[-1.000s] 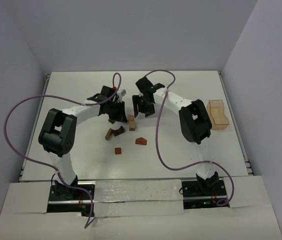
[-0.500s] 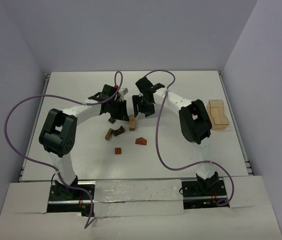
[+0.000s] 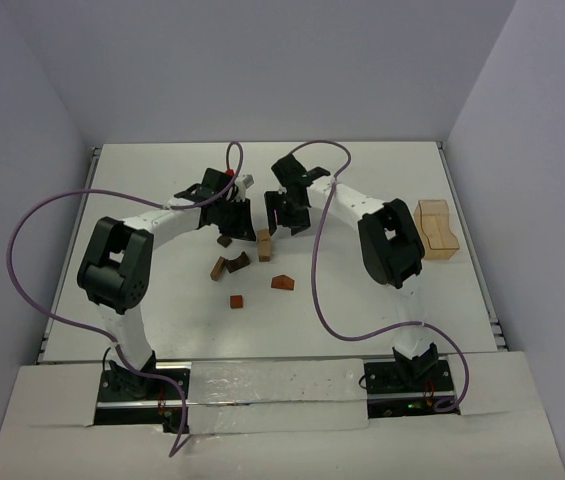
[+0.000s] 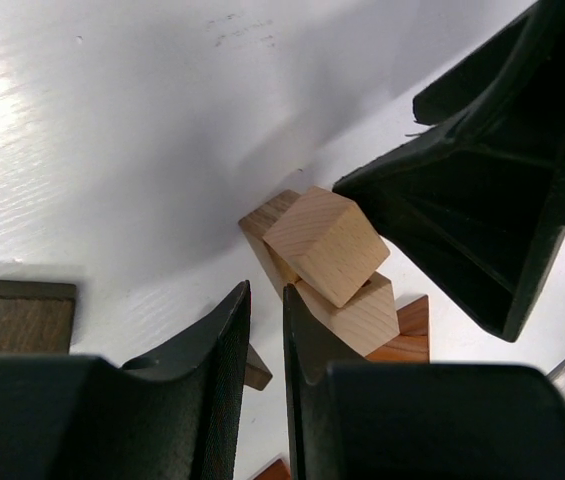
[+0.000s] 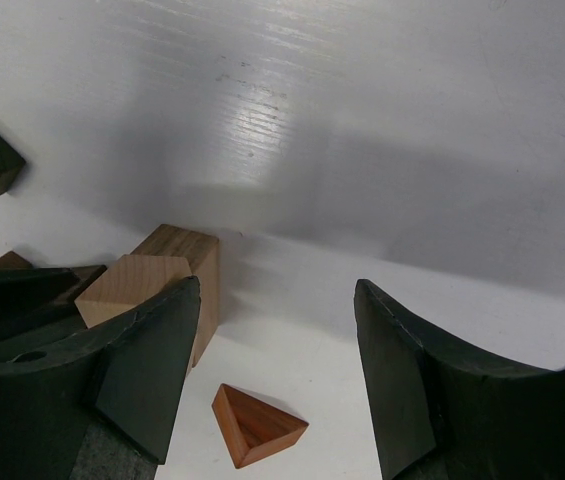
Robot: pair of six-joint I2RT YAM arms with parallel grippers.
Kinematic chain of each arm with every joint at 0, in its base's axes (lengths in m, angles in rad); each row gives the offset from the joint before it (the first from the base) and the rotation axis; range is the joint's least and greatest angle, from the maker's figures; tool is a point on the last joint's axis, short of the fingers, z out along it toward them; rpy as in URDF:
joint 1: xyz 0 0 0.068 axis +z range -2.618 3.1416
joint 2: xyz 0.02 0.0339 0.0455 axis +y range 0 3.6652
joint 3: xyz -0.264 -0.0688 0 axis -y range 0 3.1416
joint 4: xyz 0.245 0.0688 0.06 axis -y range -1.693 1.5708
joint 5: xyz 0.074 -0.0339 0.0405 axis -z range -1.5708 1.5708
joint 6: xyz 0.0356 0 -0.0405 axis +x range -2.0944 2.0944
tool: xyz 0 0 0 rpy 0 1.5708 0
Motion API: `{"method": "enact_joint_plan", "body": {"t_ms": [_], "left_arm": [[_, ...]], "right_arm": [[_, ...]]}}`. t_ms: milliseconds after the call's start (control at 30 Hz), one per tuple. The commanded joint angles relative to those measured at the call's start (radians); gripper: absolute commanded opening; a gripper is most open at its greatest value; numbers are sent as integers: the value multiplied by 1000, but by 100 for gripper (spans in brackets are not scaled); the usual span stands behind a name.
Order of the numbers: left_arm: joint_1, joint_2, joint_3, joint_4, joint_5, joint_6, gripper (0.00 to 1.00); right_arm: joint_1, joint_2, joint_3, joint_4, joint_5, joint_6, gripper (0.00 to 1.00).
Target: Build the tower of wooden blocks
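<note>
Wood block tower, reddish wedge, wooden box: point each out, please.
wood block tower (image 4: 327, 245), left wrist view, front face of its top cube.
reddish wedge (image 5: 259, 424), right wrist view, its triangular face.
wooden box (image 3: 430, 214), top external view, its far end.

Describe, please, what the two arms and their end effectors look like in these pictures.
The left arm and right arm have white links with bulky black joint housings. A loose purple cable runs along each. The left end effector and right end effector each carry two matte black, tapering fingers.
</note>
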Motion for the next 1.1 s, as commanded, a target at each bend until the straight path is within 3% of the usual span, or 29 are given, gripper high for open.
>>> {"method": "enact_joint_plan", "body": {"t_ms": [0,1067], "left_arm": [[7,-29,7,27,-5,5,25],[7,-79,-54,36,-11,14,26]], "right_arm": [[15,-40,-14,22,-2,7,70],[10,-128,-73,26,83,-12,72]]}}
